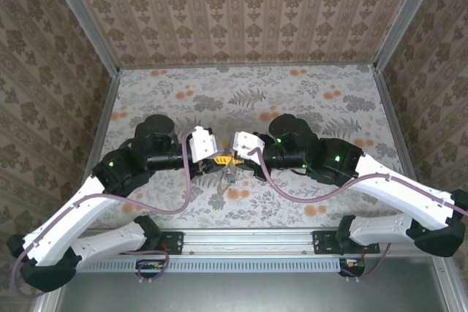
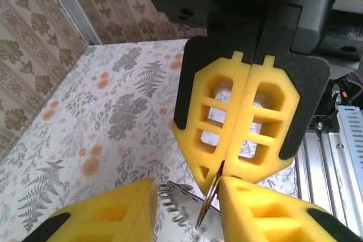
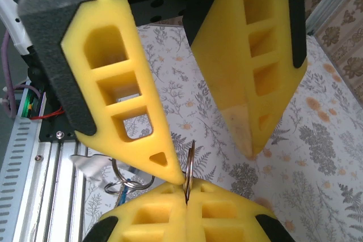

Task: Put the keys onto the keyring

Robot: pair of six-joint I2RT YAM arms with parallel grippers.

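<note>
keyring edge-on, R gripper pinches | keys part hidden

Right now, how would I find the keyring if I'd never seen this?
Look at the middle of the flowery table. There the right gripper is pinched shut on the keyring, which stands edge-on. It is a thin grey metal loop, skinny and shiny beside the chunky yellow fingers around it.
</note>
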